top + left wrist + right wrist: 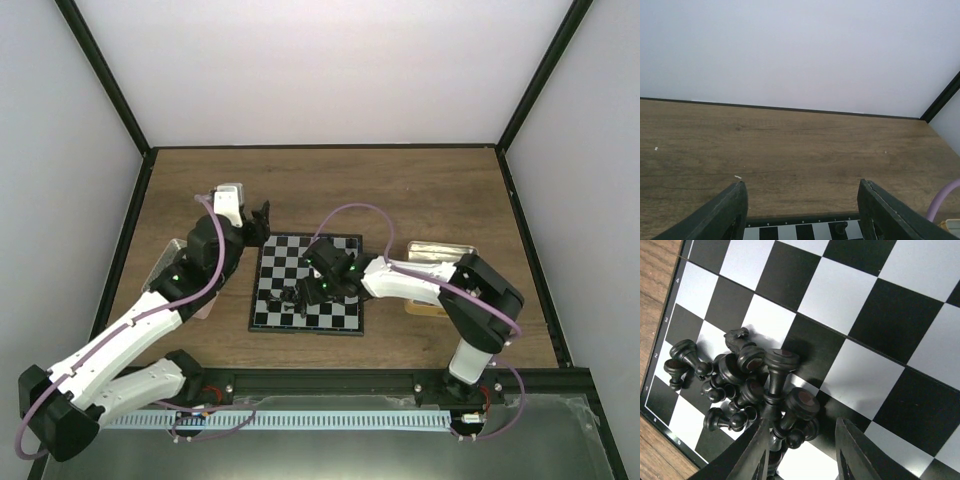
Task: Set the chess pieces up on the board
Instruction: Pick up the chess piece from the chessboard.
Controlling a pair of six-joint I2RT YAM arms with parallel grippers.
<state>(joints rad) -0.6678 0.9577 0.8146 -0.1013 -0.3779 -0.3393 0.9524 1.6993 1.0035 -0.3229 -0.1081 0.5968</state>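
The board (340, 250) lies flat in the middle of the table. A heap of black chess pieces (295, 295) lies tumbled on its near left squares, and the heap (747, 372) fills only the lower left of the right wrist view. My right gripper (318, 290) hangs over the heap. Its jaws (802, 440) stand open around a few fallen pieces: the left finger (757, 450) touches them and the right finger (855, 455) is apart from them. My left gripper (260, 222) hovers at the board's far left corner, open (801, 184) and empty. One black piece (841, 228) stands on the board's edge row below it.
A tan tray (440, 250) sits right of the board, partly under the right arm. Another tray (170, 255) lies left of the board beneath the left arm. Bare wood (800, 140) runs from the board to the white back wall.
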